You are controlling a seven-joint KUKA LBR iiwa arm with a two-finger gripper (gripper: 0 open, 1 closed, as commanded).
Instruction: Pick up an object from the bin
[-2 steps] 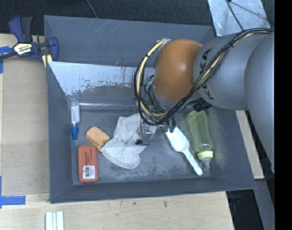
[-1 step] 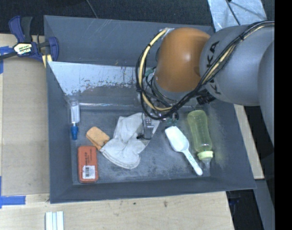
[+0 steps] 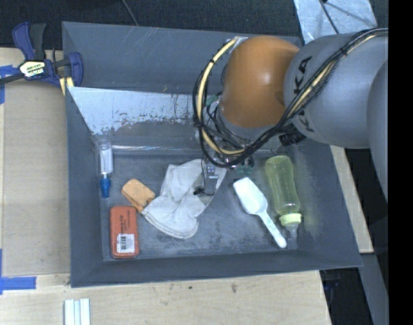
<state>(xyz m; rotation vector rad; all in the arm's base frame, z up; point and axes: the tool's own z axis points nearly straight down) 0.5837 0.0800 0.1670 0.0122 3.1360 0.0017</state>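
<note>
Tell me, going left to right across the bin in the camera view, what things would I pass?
Clear plastic tube with a blue tip → flat orange rectangular case → tan sponge-like block → crumpled white cloth → white plastic scoop → pale green plastic bottle.

Cloth (image 3: 176, 200) lay mid-bin (image 3: 125, 63). Just left of the cloth sat a sponge (image 3: 137, 193); a tube (image 3: 105, 169) lay further left and behind; a box (image 3: 124, 231) lay front-left. Right of the cloth lay a scoop (image 3: 255, 205), with a bottle (image 3: 282, 187) beyond. Gripper (image 3: 208, 181) hung over the cloth's right edge.
</note>
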